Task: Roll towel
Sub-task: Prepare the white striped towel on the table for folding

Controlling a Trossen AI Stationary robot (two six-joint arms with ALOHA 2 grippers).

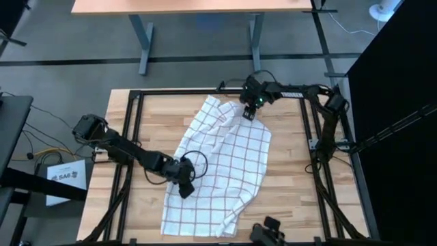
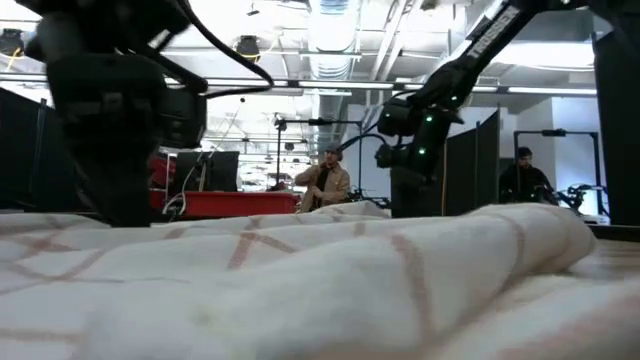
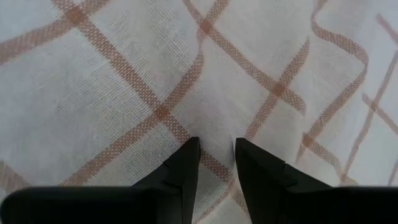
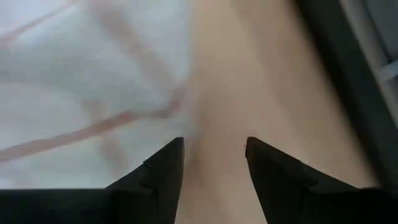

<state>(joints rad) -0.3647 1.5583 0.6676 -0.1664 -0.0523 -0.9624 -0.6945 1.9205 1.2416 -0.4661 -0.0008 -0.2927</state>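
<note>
Towel point(image 1: 222, 171) spread rumpled on wooden table point(image 1: 287, 184), workshop behind

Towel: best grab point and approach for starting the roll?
Probably the towel's far corner, beside the right gripper, pinched from above: it lies flat on the table, and an edge gives a fold to pinch. Left gripper is over mid-cloth.

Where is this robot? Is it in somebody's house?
Probably not a house. It looks like a robot lab or workshop: the towel lies on a wooden table with a black metal frame, and the low view shows exposed ceiling ducts, dark partitions and people working behind.
</note>
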